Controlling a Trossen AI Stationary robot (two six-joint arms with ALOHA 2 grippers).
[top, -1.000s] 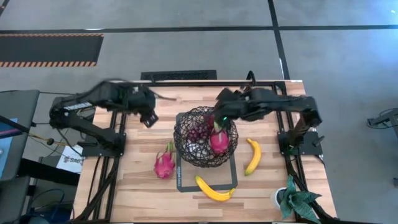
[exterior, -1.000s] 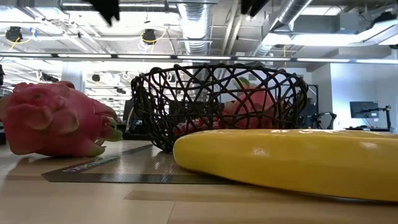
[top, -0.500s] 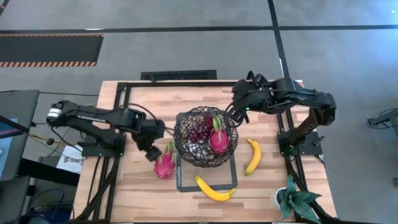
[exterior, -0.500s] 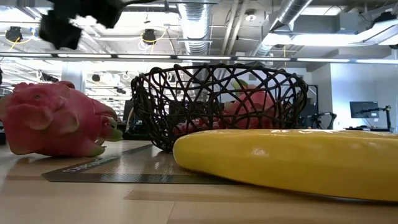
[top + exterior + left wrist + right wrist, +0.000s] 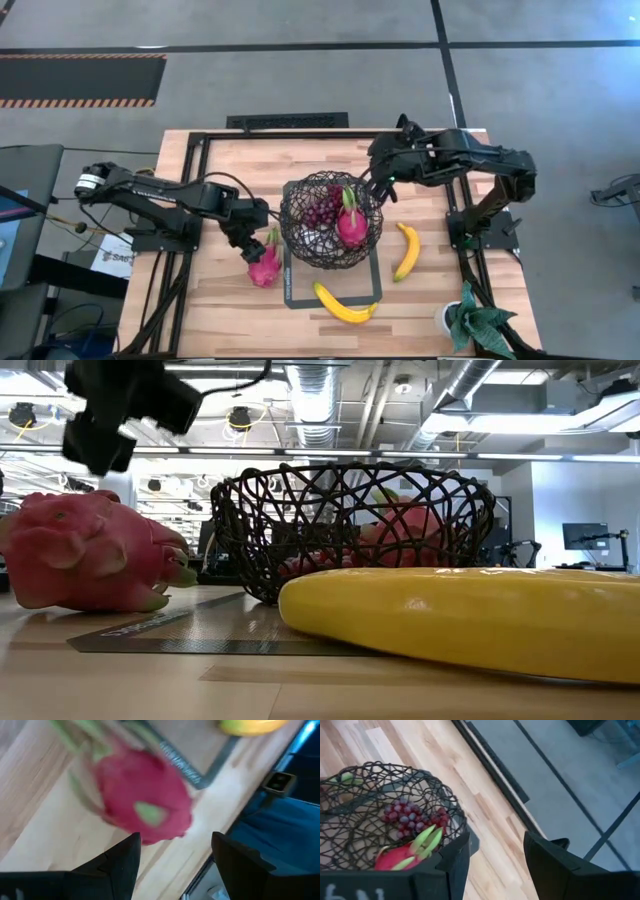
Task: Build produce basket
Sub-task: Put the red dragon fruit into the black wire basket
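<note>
The dark wire basket (image 5: pixel 330 232) stands mid-table on a dark mat and holds dark red grapes (image 5: pixel 412 817) and a pink dragon fruit (image 5: pixel 352 225). A second dragon fruit (image 5: pixel 142 800) lies on the wood left of the basket. My left gripper (image 5: pixel 175 855) hangs open just above it and touches nothing; in the low view the left gripper (image 5: pixel 120 405) shows above the fruit (image 5: pixel 85 550). My right gripper (image 5: pixel 495 860) is open and holds nothing, high over the basket's far right rim (image 5: pixel 378 190). One banana (image 5: pixel 407 250) lies right of the basket. Another banana (image 5: pixel 345 304) lies near the front.
A potted green plant (image 5: pixel 478 325) stands at the table's near right corner. The dark mat (image 5: pixel 332 298) reaches out from under the basket toward the near edge. Black frame rails (image 5: pixel 190 170) run along the table's left, right and far sides.
My left gripper has come down from the far left toward the near edge, tipping to point downward, and now hangs over the dragon fruit on the table. My right gripper has barely moved and still hangs over the basket's far right rim.
</note>
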